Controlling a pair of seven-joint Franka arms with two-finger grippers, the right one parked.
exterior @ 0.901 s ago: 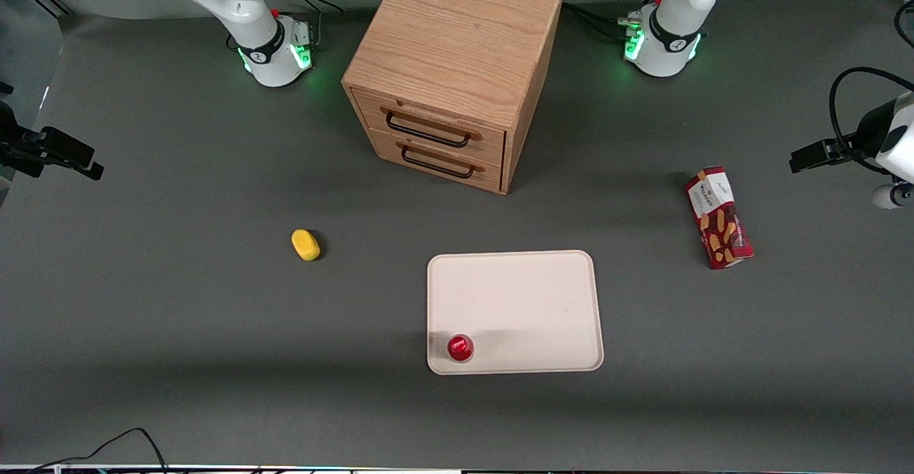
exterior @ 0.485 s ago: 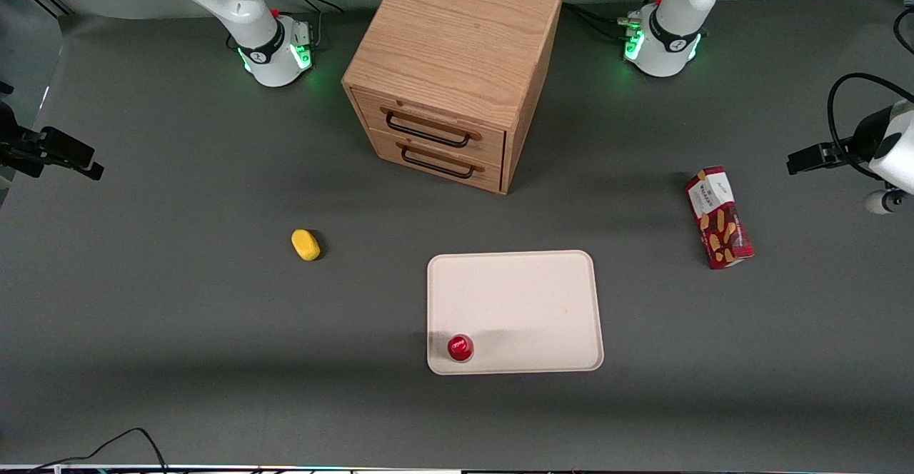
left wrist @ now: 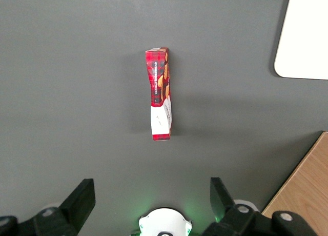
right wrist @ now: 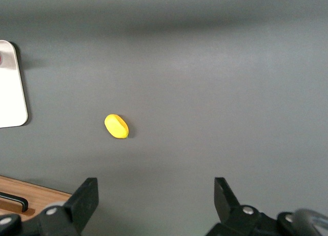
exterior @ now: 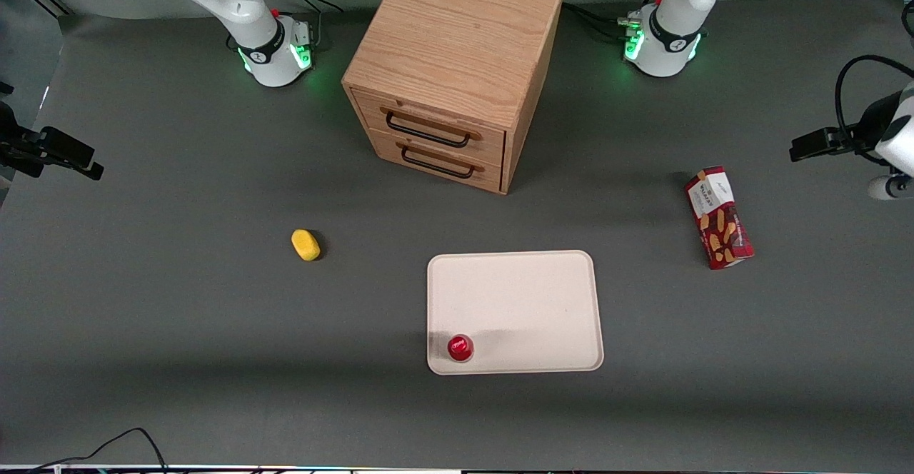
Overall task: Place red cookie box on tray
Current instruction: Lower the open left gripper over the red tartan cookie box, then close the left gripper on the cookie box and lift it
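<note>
The long dark-red cookie box with its white label end lies flat on the grey table at the right of the front view, well apart from the cream-white rectangular tray at lower centre. A small round red-topped cup stands in the tray's lower left corner. A two-drawer wooden cabinet sits at upper centre, and a small yellow oval object at left of centre. My gripper hangs at the right edge, above the table and clear of the box.

From my wrist, my gripper is spread wide and holds nothing; the cookie box lies between the lines of my fingers, untouched, with a corner of the tray nearby.

From the parked arm's wrist, the yellow object lies mid-frame.
</note>
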